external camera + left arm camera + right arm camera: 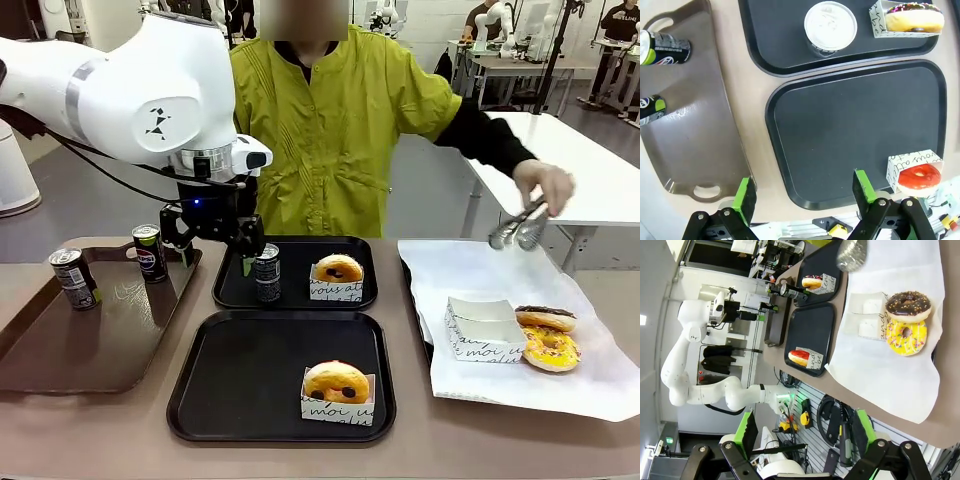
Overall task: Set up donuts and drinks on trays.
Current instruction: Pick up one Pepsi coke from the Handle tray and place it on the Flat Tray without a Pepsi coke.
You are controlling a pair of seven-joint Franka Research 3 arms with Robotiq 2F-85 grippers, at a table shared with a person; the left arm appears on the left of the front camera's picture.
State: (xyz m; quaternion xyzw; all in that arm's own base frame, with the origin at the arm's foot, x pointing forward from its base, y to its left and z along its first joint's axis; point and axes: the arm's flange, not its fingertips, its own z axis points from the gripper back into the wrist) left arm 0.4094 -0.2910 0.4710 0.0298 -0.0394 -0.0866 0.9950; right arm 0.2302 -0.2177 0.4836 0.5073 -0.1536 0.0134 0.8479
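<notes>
Left gripper [216, 262] hangs open and empty over the left edge of the far black tray [295, 252]; in the left wrist view the jaws are wide apart with nothing between them. One can [266, 272] stands upright on that tray just beside the gripper, with a sleeved donut [338, 270] to its right, so that tray looks complete. The near black tray [250, 370] holds a second donut [336, 382] at its front right but no drink, so fetching a can is likely the next step. The closer spare can [149, 252] and the farther spare can [74, 278] stand on the brown tray [60, 350], both to the robot's left of the left gripper. Both are upright, long axis vertical, so they probably need a sideways shift and a descent over the top. The left arm is clearly nearer; the right gripper [805, 435] is open, empty and well apart from the trays. The person's hand [545, 185] holds tongs [518, 230] over the white paper [470, 270]
</notes>
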